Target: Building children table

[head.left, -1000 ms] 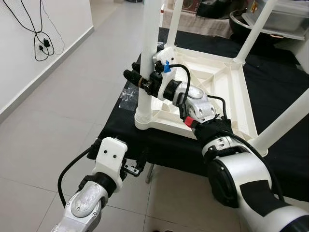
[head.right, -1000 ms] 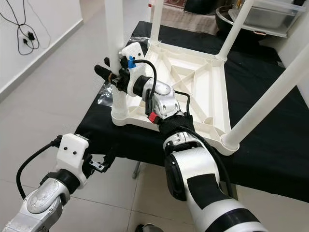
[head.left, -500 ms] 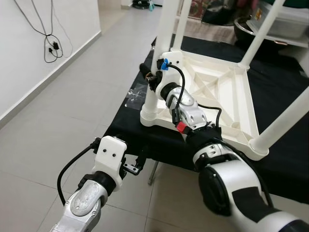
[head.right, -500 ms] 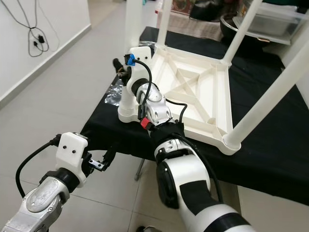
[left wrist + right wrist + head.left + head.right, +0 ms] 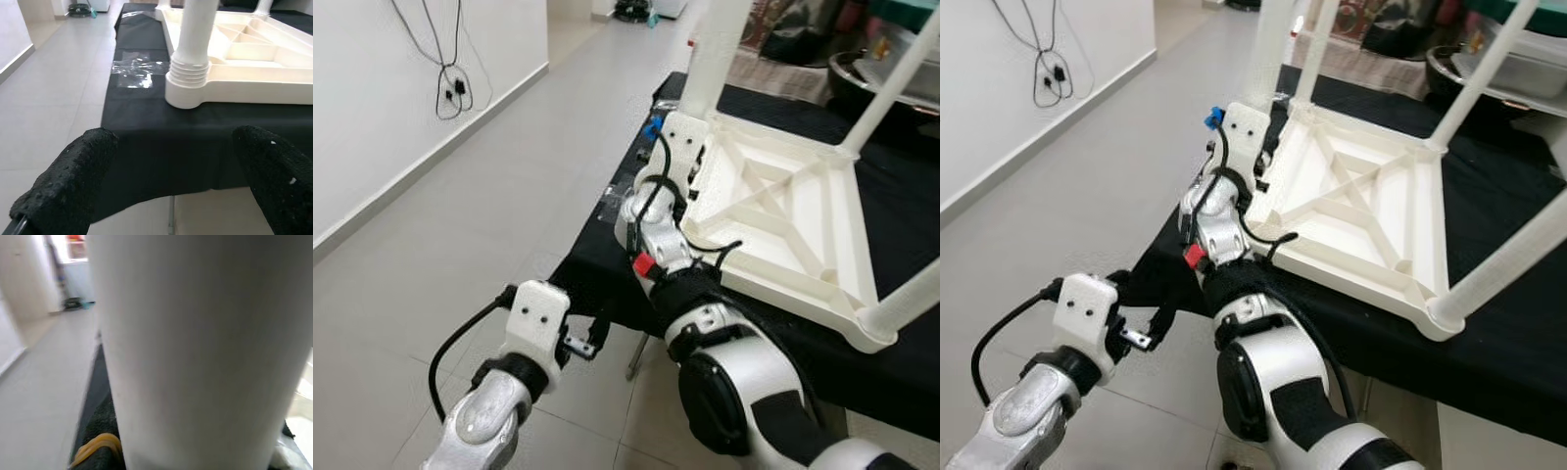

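A white children's table [image 5: 783, 215] lies upside down on a black-covered bench [image 5: 146, 127], its legs pointing up. My right gripper [image 5: 1273, 117] is shut on the near-left leg [image 5: 1268, 49], well above the table's corner. In the right wrist view that leg [image 5: 195, 347] is very close, with one black finger [image 5: 98, 445] bearing a yellow band pressed beside it. The left wrist view shows the leg's ribbed base [image 5: 188, 78] seated in the corner socket. My left gripper [image 5: 171, 171] hangs open, low in front of the bench edge, with nothing between its fingers [image 5: 73, 181].
Crumpled clear plastic [image 5: 137, 68] lies on the cloth left of the table's corner. Other legs [image 5: 901, 59] rise at the far and near right. A metal bowl [image 5: 862, 78] sits at the back. Tiled floor [image 5: 460, 215] and a wall with hanging cables [image 5: 450, 78] are on the left.
The head view has shifted, so the scene sits differently in frame. My right wrist has rolled around the leg, still holding it. The left arm has stayed where it was.
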You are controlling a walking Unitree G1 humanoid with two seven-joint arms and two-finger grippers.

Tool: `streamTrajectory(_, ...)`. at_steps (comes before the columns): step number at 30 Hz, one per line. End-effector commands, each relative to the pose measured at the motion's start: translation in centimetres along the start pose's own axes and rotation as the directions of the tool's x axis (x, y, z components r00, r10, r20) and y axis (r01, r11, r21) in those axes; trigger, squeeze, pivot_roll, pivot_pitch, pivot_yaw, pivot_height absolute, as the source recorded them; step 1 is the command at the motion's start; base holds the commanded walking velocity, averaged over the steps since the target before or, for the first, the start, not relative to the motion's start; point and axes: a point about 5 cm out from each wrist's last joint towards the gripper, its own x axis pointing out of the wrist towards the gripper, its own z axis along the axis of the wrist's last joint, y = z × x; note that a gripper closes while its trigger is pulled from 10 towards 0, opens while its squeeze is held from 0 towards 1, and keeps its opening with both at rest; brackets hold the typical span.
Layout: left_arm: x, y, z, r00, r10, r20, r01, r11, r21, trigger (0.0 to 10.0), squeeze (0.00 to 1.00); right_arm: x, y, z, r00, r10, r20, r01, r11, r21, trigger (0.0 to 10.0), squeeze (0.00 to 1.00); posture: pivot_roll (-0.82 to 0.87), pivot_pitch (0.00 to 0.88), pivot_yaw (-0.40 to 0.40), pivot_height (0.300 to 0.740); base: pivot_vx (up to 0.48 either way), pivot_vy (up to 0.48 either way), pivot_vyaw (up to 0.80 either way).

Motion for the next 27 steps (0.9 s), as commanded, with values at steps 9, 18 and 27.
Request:
streamTrajectory(9,-0.3,-0.2,-0.3,1.0,0.003,-0.017,-0.003,1.0,-0.005,10.0,0.0,-1.1,-1.1,-2.8,0.935,-0.269,-0.231,0.275,0.961,-0.005,10.0,0.0,0.2,0.184,-0.15,0.74,0.0,0.0,0.0)
streamTrajectory(18,-0.3,-0.3,-0.4,1.0,0.002,-0.017,-0.003,1.0,-0.005,10.0,0.0,-0.9,-1.3,-3.0,0.94,-0.274,-0.204,0.271,0.962,-0.043,10.0,0.0,0.19,0.179,-0.149,0.74,0.0,0.0,0.0)
streamTrajectory(27,-0.1,-0.3,-0.3,1.0,-0.004,-0.012,0.004,1.0,-0.002,10.0,0.0,-0.7,-0.9,-2.4,0.962,-0.219,-0.162,0.219,0.976,-0.019,10.0,1.0,0.18,0.179,-0.144,0.74,0.0,0.0,0.0)
